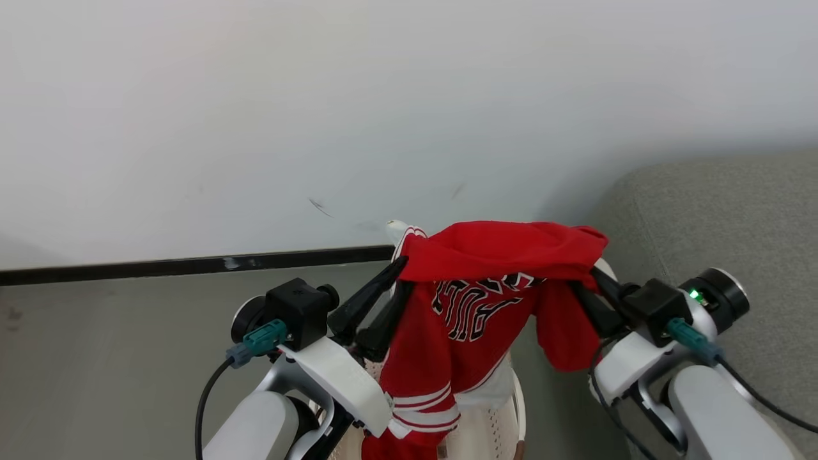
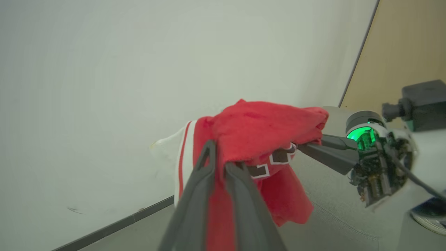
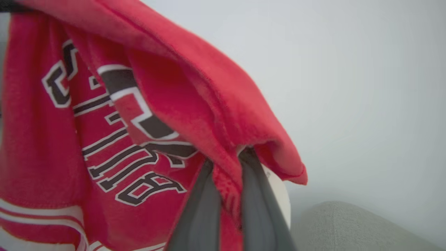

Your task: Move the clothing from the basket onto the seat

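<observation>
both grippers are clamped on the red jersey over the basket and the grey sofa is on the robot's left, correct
No. The grey sofa is on the robot's right, as the head view shows. The rest holds: the left gripper and the right gripper are both shut on the red jersey over the basket.

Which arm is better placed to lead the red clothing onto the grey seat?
Right. The right gripper, shut on the clothing, hangs beside the seat; the left gripper, also gripping it, is on the far side.
</observation>
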